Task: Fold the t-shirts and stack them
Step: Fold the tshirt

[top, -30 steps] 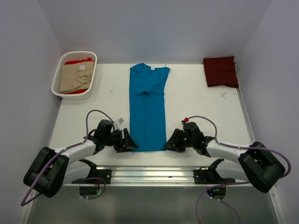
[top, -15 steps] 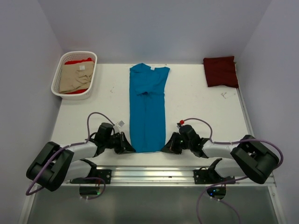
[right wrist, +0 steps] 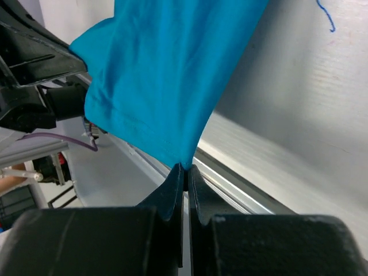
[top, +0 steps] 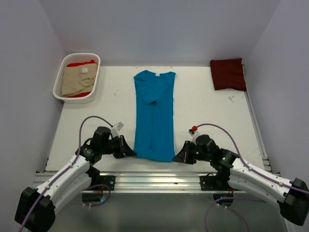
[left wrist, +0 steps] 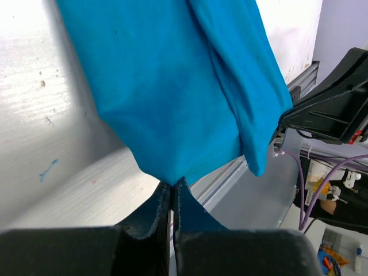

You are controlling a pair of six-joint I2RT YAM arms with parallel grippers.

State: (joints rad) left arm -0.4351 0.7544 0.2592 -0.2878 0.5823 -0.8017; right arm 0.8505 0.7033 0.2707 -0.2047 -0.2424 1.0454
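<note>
Low: left tool (top: 131, 153), right tool (top: 176, 158) pinching teal t-shirt (top: 154, 121).

**Colour key.** Teal-blue t-shirt (top: 154, 121): plain, with a small white neck label. Dark maroon t-shirt (top: 228, 74), beige t-shirt (top: 77, 82) and bright red t-shirt (top: 81, 63): each a single unpatterned colour. Basket (top: 75, 98): white, with a slotted pattern. Tabletop (top: 207, 111): white, with faint dark specks and a small blue scribble. Left gripper (top: 129, 153) and right gripper (top: 178, 157): black jaws, on arms with white links. Cables (top: 91, 117): purple. Rail (top: 159, 180): silver.
</note>
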